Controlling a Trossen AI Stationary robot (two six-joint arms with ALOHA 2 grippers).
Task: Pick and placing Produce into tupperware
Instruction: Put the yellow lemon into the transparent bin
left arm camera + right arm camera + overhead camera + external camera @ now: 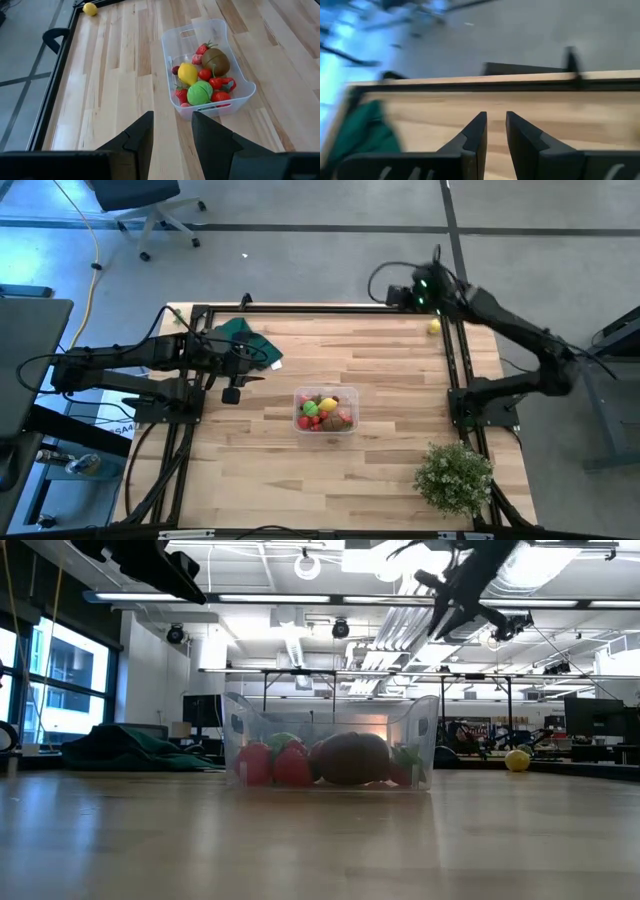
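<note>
With most produce point(200, 75) in the tupperware point(326, 411), my right claw point(495, 131), slightly parted, empty, must drop onto the yellow piece point(434, 327) just beside it; left claw point(170, 132) part-open, empty.

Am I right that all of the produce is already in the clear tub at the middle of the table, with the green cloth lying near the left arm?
Not quite: one yellow piece is still out, lying on the table's far edge by the right arm, as the high view shows. The rest of the produce does sit in the clear tub mid-table, and the green cloth lies near the left arm.
</note>
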